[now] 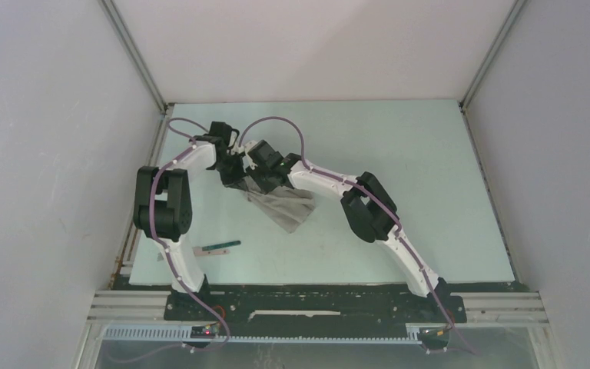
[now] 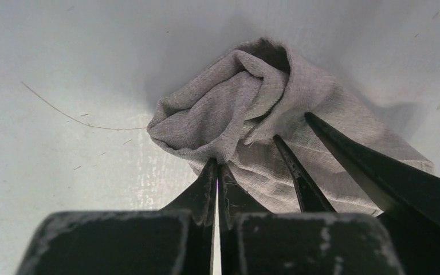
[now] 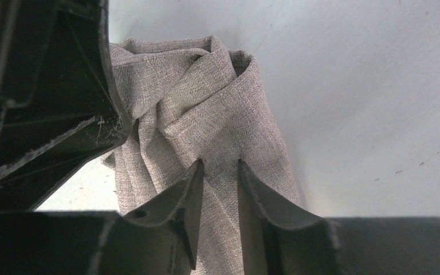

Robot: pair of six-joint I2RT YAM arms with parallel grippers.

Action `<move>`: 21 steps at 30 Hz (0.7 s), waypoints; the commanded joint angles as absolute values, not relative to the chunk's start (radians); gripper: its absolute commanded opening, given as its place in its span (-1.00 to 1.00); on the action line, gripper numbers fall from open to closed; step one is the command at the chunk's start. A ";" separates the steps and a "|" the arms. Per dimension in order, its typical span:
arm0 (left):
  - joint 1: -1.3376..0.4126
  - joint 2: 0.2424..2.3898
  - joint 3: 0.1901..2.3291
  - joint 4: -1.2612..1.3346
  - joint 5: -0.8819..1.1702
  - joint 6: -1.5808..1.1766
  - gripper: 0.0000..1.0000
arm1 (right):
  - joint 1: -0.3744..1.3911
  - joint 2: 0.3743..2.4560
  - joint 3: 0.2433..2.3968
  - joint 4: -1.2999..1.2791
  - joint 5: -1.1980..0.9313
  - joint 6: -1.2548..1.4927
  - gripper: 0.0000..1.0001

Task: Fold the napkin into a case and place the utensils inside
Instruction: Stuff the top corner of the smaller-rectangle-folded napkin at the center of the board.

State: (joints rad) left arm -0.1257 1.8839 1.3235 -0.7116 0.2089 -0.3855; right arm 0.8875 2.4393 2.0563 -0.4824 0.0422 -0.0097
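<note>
Napkin [image 1: 284, 206], a plain light grey square of soft cloth, sits bunched and crumpled on the pale bench [image 1: 430, 169], not folded into a case. Its upper end is gathered into twisted folds and lifted, while the lower end trails down onto the surface.

At that gathered end the left hand [image 2: 216, 167] is closed tight, with an edge of the cloth pinched at its tips. The right hand [image 3: 219, 167] meets the napkin just beside the left one. Its jaws stand partly apart with the tips against the cloth and a strip of fabric showing in the gap. Whether they actually clamp that fabric I cannot tell.

A slim utensil with a thin dark green handle [image 1: 221, 246] lies flat on the bench, well apart from the napkin on its near-left side. A fine loose thread [image 2: 63, 113] lies on the surface just beside the napkin's bunched end.
</note>
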 commanded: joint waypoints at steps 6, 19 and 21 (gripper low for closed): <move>-0.137 1.855 1.316 -0.677 0.246 -0.400 -1.00 | 0.904 2.426 2.050 -0.368 0.018 0.075 -0.75; -0.137 1.787 1.283 -0.632 0.216 -0.409 -1.00 | 0.850 2.385 2.013 -0.346 -0.213 0.365 -1.00; -0.137 1.780 1.279 -0.630 0.203 -0.409 -1.00 | 0.833 2.383 1.972 -0.296 -0.271 0.452 -1.00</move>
